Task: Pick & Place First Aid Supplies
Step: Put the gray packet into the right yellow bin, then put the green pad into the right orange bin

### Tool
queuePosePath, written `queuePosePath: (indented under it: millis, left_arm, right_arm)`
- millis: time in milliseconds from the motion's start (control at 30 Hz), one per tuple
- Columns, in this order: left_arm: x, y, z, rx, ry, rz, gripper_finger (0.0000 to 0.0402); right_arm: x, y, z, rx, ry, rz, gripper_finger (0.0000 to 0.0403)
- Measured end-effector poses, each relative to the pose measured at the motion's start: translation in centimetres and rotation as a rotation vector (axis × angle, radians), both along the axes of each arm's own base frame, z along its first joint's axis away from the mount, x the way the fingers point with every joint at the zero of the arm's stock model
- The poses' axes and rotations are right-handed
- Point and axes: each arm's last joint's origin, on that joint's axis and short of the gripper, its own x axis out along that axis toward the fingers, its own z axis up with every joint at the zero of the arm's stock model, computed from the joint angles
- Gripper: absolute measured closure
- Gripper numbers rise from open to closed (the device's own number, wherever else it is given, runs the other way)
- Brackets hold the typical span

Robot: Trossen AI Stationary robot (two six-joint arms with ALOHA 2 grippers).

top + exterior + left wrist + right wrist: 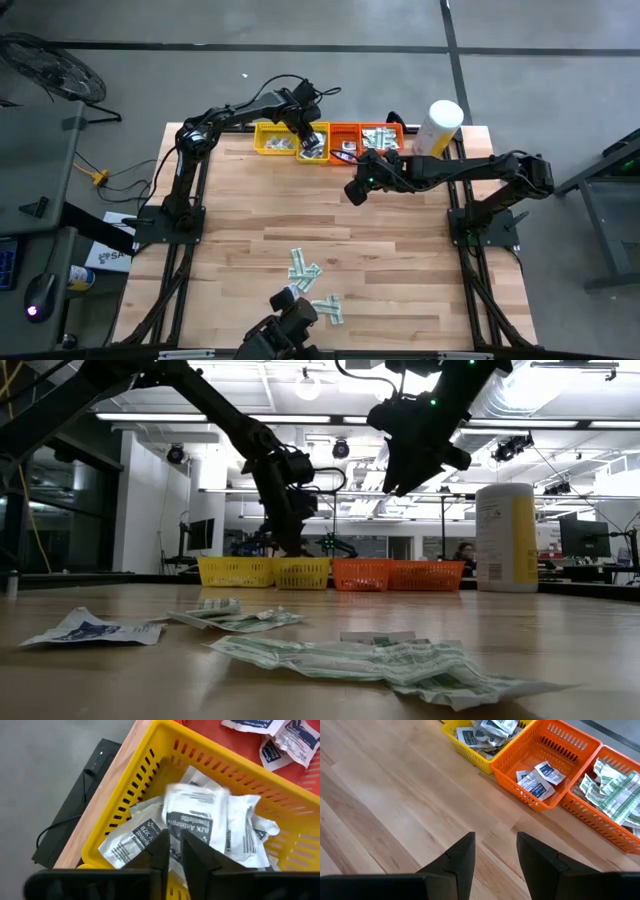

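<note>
My left gripper (pixel 312 140) hangs over the right-hand yellow tray (pixel 150 765), which is full of white towelette packets. Its fingers stand a narrow gap apart (pixel 173 847). One white packet (pixel 192 815) shows blurred just past the fingertips, above the pile. My right gripper (pixel 355 190) is open (pixel 495 847) and empty, in the air above bare wood in front of the orange trays. Loose packets lie flat on the near part of the table: green-and-white strips (pixel 304 267) (pixel 328 308) and a white square with a blue centre (pixel 85 628). My left gripper is right at the lower edge of the blurred white packet (pixel 185 832), coming from above over the yellow tray. I cannot tell whether the fingers touch it, because the fingertips cover that edge.
Along the far edge stand two yellow trays (pixel 273 140) and two orange trays, one with blue-centred squares (pixel 545 765) and one with green strips (pixel 615 790). A tall white-and-yellow canister (pixel 440 125) stands to their right. Bare wood lies mid-table. A dark object reaches in over the near edge.
</note>
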Motion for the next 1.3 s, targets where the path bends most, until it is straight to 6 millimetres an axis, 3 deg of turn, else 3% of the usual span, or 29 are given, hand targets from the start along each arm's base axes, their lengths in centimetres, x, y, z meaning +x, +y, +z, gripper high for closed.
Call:
queuePosePath:
  millis: [167, 333, 467, 667, 967, 1300]
  left_arm:
    - [0.0, 0.0, 0.8, -0.008, 0.005, -0.002, 0.0303]
    - [0.1, 0.1, 3.5, -0.015, 0.009, -0.004, 0.0262]
    - [0.0, -0.6, 5.8, -0.064, 0.023, -0.024, 0.0256]
    - [-0.5, -2.3, 6.3, -0.224, 0.074, -0.049, 0.0255]
    - [0.7, -7.1, 6.7, -0.345, 0.200, -0.016, 0.0255]
    - [2.7, -15.5, 8.0, -0.294, 0.360, -0.066, 0.0255]
  right_arm:
    - [0.0, 0.0, 0.0, 0.002, 0.004, 0.003, 0.0265]
    - [-0.1, 0.0, -0.1, -0.002, 0.026, 0.027, 0.0265]
    - [-0.1, 0.1, -0.1, 0.015, 0.042, 0.090, 0.0265]
    - [0.0, 0.3, -0.2, 0.026, 0.070, 0.200, 0.0265]
    - [0.1, 0.9, -0.3, 0.089, 0.092, 0.434, 0.0265]
    - [-0.5, 2.7, -0.8, 0.162, 0.173, 0.582, 0.0265]
